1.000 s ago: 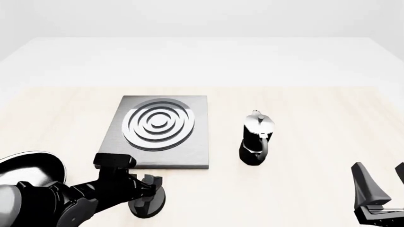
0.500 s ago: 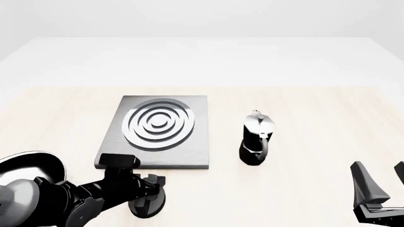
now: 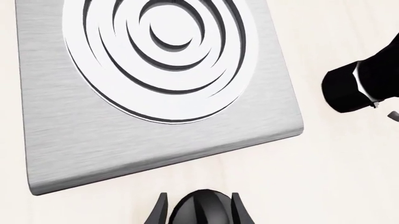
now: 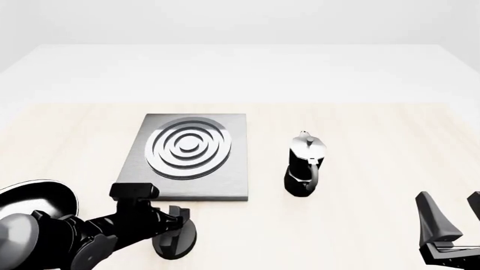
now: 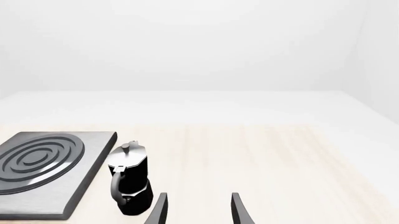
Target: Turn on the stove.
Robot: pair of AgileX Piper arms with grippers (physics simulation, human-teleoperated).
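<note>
The stove (image 4: 225, 180) is a flat grey metal slab with a round burner (image 4: 189, 147) of silver rings. Its black ridged knob (image 4: 177, 243) stands on the table just in front of the slab's near edge. My left gripper (image 4: 177, 226) comes in from the left and is shut on the knob. In the left wrist view the knob (image 3: 203, 211) fills the gap between the fingers (image 3: 160, 213) of the left gripper (image 3: 199, 205), with the stove (image 3: 156, 135) beyond. My right gripper (image 4: 453, 218) stands open at the near right, well away; the right gripper (image 5: 198, 207) holds nothing.
A small black-and-silver moka pot (image 4: 305, 164) stands upright on the table right of the stove, seen also as the moka pot (image 5: 130, 184) and the moka pot (image 3: 361, 86). The left arm's bulky body (image 4: 37, 225) fills the near-left corner.
The left wrist swung slightly right, then back left, staying at the knob. The right arm, the stove and the moka pot have not moved.
</note>
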